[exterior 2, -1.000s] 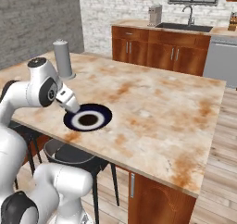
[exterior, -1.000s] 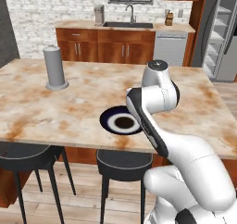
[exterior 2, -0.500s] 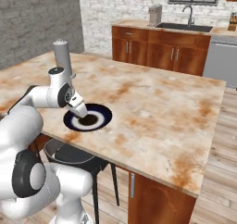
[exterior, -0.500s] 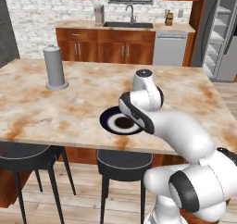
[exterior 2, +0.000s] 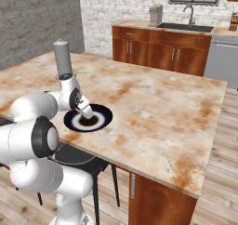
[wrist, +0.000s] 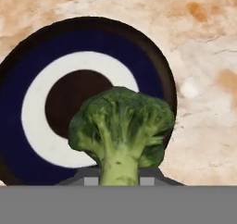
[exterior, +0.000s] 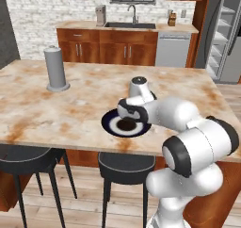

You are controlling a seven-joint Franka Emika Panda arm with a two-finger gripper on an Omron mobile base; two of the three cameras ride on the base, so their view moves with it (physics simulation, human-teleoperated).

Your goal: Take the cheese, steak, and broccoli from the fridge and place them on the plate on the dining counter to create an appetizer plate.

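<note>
Our tool point(wrist: 119, 183) is clamped on the stem of the broccoli point(wrist: 121, 126), floret pointing down toward the navy plate point(wrist: 28, 79) on the marble worktop point(wrist: 203, 42), directly beneath, slightly off centre.

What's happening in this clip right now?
The white arm's gripper is shut on the broccoli and holds it just over the navy plate with the white ring, near the front edge of the dining counter. The plate looks bare: no cheese or steak on it. A grey cylinder stands further back on the counter, and the fridge is open behind at the right.
</note>
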